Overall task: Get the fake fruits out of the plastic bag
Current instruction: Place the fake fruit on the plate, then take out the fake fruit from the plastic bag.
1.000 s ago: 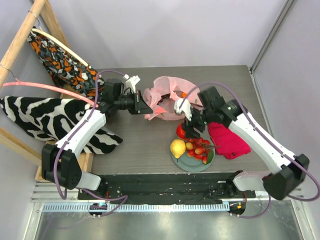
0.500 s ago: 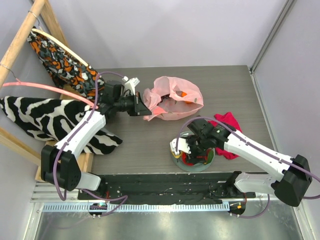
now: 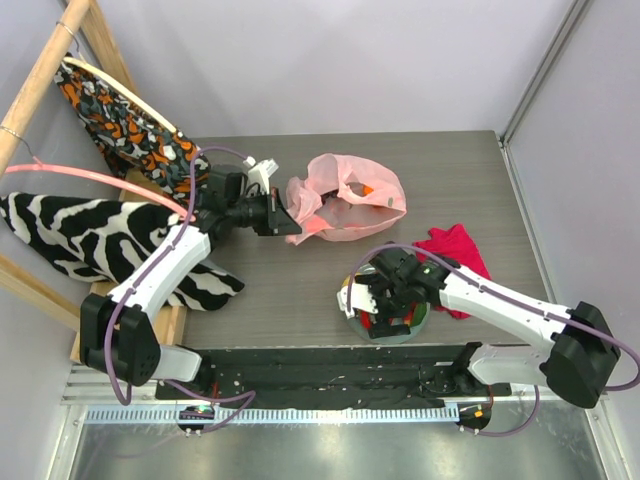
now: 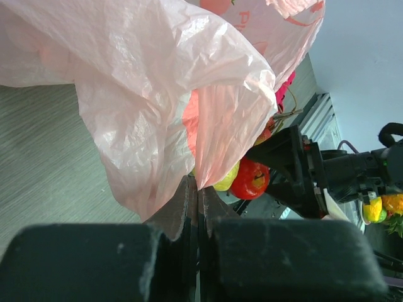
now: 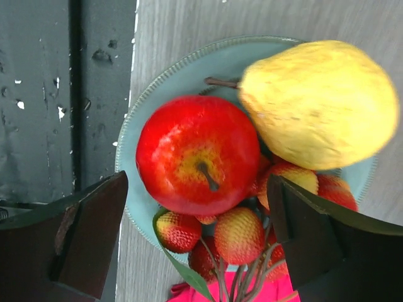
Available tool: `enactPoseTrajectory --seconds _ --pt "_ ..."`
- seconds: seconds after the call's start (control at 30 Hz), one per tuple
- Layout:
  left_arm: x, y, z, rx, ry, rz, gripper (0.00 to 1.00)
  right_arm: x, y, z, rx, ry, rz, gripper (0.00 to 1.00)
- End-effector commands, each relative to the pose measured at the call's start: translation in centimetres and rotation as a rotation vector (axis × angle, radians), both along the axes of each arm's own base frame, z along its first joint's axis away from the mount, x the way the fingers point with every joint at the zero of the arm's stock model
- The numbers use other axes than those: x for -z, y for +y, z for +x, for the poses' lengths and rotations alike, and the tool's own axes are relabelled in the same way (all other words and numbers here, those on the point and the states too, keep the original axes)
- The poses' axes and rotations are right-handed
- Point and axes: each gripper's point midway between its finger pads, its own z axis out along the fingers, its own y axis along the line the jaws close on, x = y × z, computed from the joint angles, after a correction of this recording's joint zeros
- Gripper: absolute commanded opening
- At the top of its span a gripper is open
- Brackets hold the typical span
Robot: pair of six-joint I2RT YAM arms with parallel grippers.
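So the glossy round red plastic apple (image 5: 198, 154) sits directly below the right gripper (image 5: 196, 185), whose two dark fingers are spread wide on either side of it, gripping nothing. Pressed against the apple, out toward one finger, is the bumpy yellow plastic pear (image 5: 318, 104) with a brown stem. The cluster of small pebbly red-yellow cherries (image 5: 239, 236) is tucked between the fingers too. All of it rests on a round grey-green plate (image 5: 189, 70) with a ribbed rim, and a folded magenta cloth (image 3: 455, 250) lies just beyond the plate.

The left gripper (image 4: 198, 189) is pinched tight on a fold of the thin crinkly pale-pink plastic bag (image 4: 157, 82). The bag billows away from it across the grey wood-grain surface (image 3: 270, 290), well apart from the right gripper.
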Motion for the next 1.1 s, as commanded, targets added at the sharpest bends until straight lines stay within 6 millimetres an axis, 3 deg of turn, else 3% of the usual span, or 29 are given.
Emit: enactPoseTrajectory --seconds 0.0,0.1,0.17,0.27,0.37,0.43,0.5,0.53,0.57,0.6,0.63,0.7,0.77,0.8,0.87,0.93,0.97,1.03,1.07 --pt "-1.6 0.5 0.0 -0.002 -0.069 -0.021 0.0 -3.4 0.7 0.9 0.032 -0.09 0.087 1.0" --pt "-1.5 0.5 -0.3 0.005 -0.065 -0.023 0.0 -8.5 1.5 1.9 0.085 -0.16 0.179 1.0" --pt "-1.2 0.5 -0.6 0.008 -0.056 -0.024 0.0 -14.3 3.0 3.2 0.146 -0.243 0.324 1.0" --pt "-1.1 0.4 -1.3 0.011 -0.041 -0.041 0.0 -19.8 5.1 5.5 0.235 -0.339 0.511 1.0" --pt "-1.6 0.4 -1.9 0.01 -0.028 -0.066 0.0 -21.7 6.4 8.8 0.361 -0.426 0.602 1.0" --pt "-2.1 0.4 -2.3 0.016 -0.031 -0.075 0.0 -19.6 7.2 10.9 0.403 -0.439 0.55 0.98" --pt "-2.2 0.5 -2.6 0.022 -0.025 -0.07 0.0 -18.0 8.5 12.9 0.436 -0.426 0.522 0.91" --pt "-2.3 0.5 -2.8 0.028 -0.026 -0.066 0.0 -17.5 8.5 14.2 0.47 -0.413 0.517 0.83" --pt "-2.2 0.6 -2.9 0.032 -0.032 -0.056 0.0 -17.3 8.8 15.1 0.496 -0.391 0.522 0.79" --pt "-2.0 0.8 -3.2 0.031 -0.02 -0.048 0.0 -18.5 9.2 16.2 0.536 -0.367 0.559 0.76" --pt "-1.8 1.0 -3.4 0.03 -0.02 -0.041 0.0 -16.9 9.7 17.6 0.568 -0.324 0.534 0.7" --pt "-1.5 1.3 -3.9 0.028 -0.019 -0.027 0.0 -18.0 9.3 20.5 0.634 -0.32 0.562 0.66" --pt "-1.2 1.5 -4.4 0.025 -0.018 -0.023 0.0 -16.2 8.9 23.1 0.697 -0.289 0.533 0.63" --pt "-1.1 1.7 -4.6 0.023 -0.018 -0.02 0.0 -16.9 9.0 24.1 0.707 -0.299 0.545 0.61" --pt "-0.8 2.0 -4.8 0.017 -0.012 -0.013 0.0 -15.3 9.1 25.3 0.715 -0.286 0.51 0.6" --pt "-0.5 2.5 -5.2 0.006 -0.004 -0.003 0.0 -15.0 9.2 25.9 0.697 -0.276 0.501 0.6" --pt "-0.3 2.8 -5.4 0.0 0.006 0.001 0.0 -13.4 9.1 25.7 0.695 -0.243 0.452 0.62" --pt "-0.2 3.3 -5.6 -0.009 0.001 0.01 0.0 -13.3 10.1 24.9 0.641 -0.171 0.433 0.67" --pt "-0.2 3.4 -5.6 -0.016 0.0 0.011 0.0 -11.2 9.8 23.0 0.6 -0.071 0.344 0.71"
